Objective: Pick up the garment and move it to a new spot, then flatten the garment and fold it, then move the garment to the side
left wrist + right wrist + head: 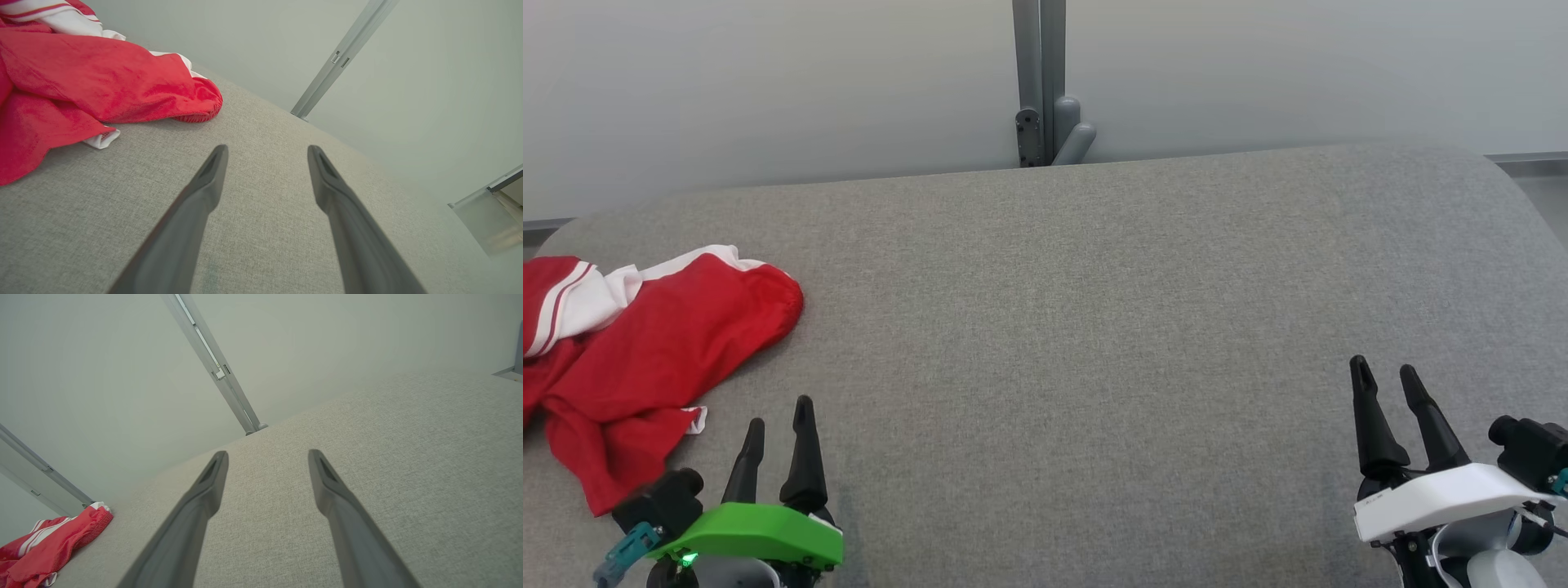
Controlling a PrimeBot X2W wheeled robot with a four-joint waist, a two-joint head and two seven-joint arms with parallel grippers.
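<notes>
A crumpled red garment with white stripes (662,351) lies at the left edge of the grey fabric-topped desk (1094,327), likely soft and limp; pinch its gathered hem (788,298). Released and empty: left fingers (805,457), right fingers (1369,416).

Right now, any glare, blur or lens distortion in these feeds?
Head view: soft, even light, no glare, garment sharp. Left wrist view: tilted horizon, soft shadow under the garment, fingers blur toward the bottom edge. Right wrist view: same near blur, wall post slanted.
</notes>
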